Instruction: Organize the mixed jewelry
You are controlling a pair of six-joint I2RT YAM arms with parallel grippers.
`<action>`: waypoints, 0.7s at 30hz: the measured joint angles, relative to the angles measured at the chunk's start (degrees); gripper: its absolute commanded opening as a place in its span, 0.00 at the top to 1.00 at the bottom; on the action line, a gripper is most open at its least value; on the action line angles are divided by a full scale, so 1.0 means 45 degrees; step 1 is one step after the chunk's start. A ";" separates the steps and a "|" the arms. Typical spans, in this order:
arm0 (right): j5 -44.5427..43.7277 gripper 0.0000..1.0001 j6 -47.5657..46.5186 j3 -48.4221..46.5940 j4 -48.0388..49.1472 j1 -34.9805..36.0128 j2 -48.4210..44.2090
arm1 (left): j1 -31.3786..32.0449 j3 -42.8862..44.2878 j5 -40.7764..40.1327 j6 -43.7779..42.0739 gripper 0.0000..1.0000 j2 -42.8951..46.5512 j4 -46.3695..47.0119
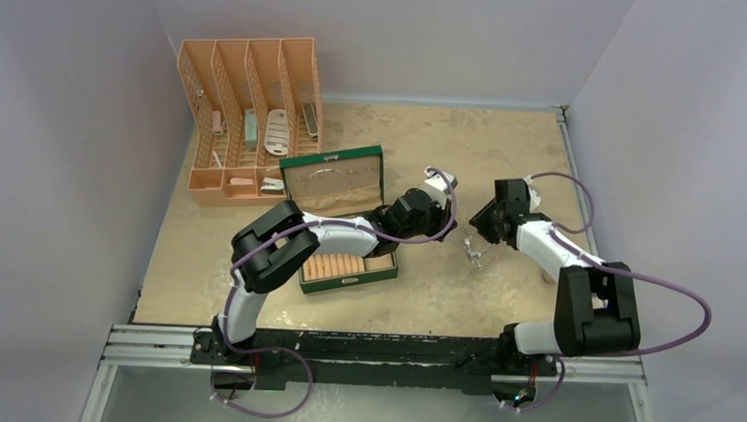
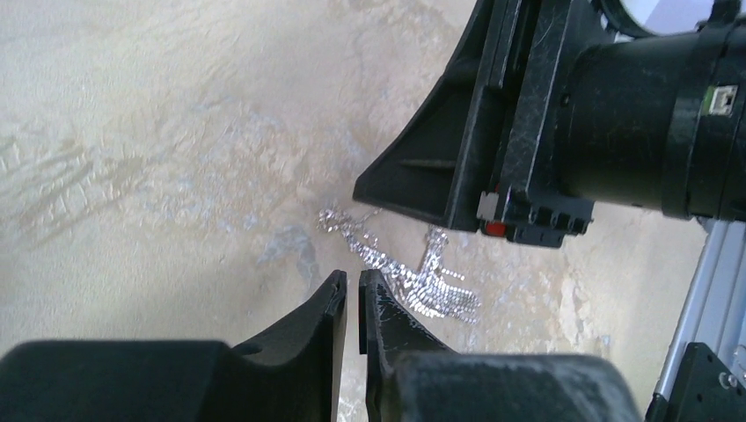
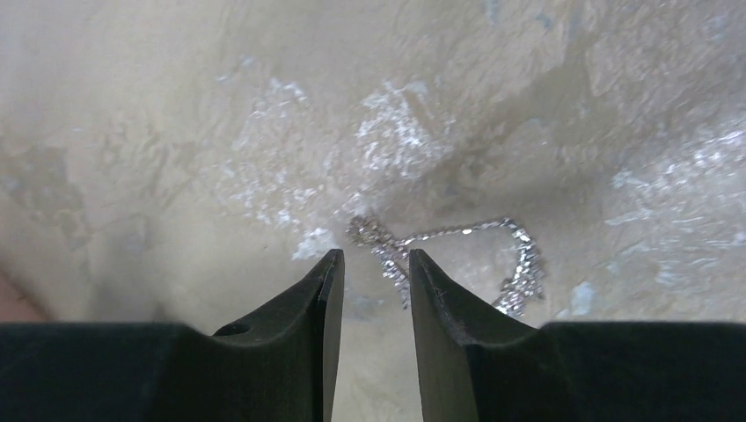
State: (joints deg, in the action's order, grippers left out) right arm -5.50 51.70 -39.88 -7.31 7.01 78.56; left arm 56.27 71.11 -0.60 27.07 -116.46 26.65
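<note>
Rack (image 1: 251, 113): peach, slotted, four compartments; far left at the back of the surface (image 1: 503, 150); small items stand in its slots, too small to identify.
Green box (image 1: 338, 177): open, just right of the rack; lid upright at the back with a pale lining; the base holds a row of tan ribbed rolls (image 1: 344, 264); the left arm crosses above it.
Left gripper (image 2: 352, 280): reaches rightward past the box, low over the surface; jaws all but closed, only a thin slit between them, nothing gripped; tips just short of the chain.
Silvery chain cluster (image 2: 422, 281): lies tangled and glittering on the bare surface, right of the green box and outside it, between the two grippers; one strand loops away from the denser clump; touches neither gripper as far as the wrist views show.
Right gripper (image 3: 374, 259): faces the left gripper from the right, angled down over the chain; jaws released, a clear gap between them, nothing inside; the clump sits just beyond the tips.
</note>
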 measured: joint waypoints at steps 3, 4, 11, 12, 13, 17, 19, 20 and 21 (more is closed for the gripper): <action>-0.0325 0.62 -0.0267 -0.0078 -0.0107 0.0000 0.0330 | 0.0000 -0.0141 -0.0063 0.0102 0.89 0.0053 -0.0335; -0.0379 0.62 -0.0355 -0.0078 -0.0126 0.0005 0.0379 | 0.0000 -0.0209 -0.0073 0.0151 0.89 0.0087 -0.0466; -0.0447 0.61 -0.0767 -0.0083 -0.0155 0.0107 0.0675 | -0.0117 -0.0631 -0.0015 0.0442 0.89 0.0680 -0.1030; -0.0408 0.61 -0.0806 -0.0083 -0.0189 0.0155 0.0763 | -0.0165 -0.0670 -0.0005 0.0481 0.89 0.0777 -0.1078; -0.0350 0.61 -0.0840 -0.0083 -0.0233 0.0219 0.0831 | -0.0219 -0.0724 0.0000 0.0510 0.89 0.0874 -0.1103; -0.0117 0.61 -0.0884 -0.0083 -0.0539 0.0656 0.0981 | -0.0418 -0.0889 0.0117 0.0510 0.89 0.1166 -0.1156; -0.0039 0.61 -0.0879 -0.0083 -0.0763 0.0894 0.0976 | -0.0481 -0.1005 0.0136 0.0505 0.89 0.1321 -0.1161; 0.0015 0.61 -0.0884 -0.0083 -0.0845 0.1035 0.0952 | -0.0505 -0.1073 0.0136 0.0505 0.89 0.1399 -0.1141; 0.0053 0.61 -0.0874 -0.0083 -0.0957 0.1190 0.0928 | -0.0534 -0.1200 0.0136 0.0500 0.89 0.1535 -0.1112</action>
State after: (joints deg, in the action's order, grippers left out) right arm -5.26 47.77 -40.25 -11.62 12.36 82.74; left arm 53.87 65.71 0.01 29.32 -109.56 21.65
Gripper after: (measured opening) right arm 0.388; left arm 0.113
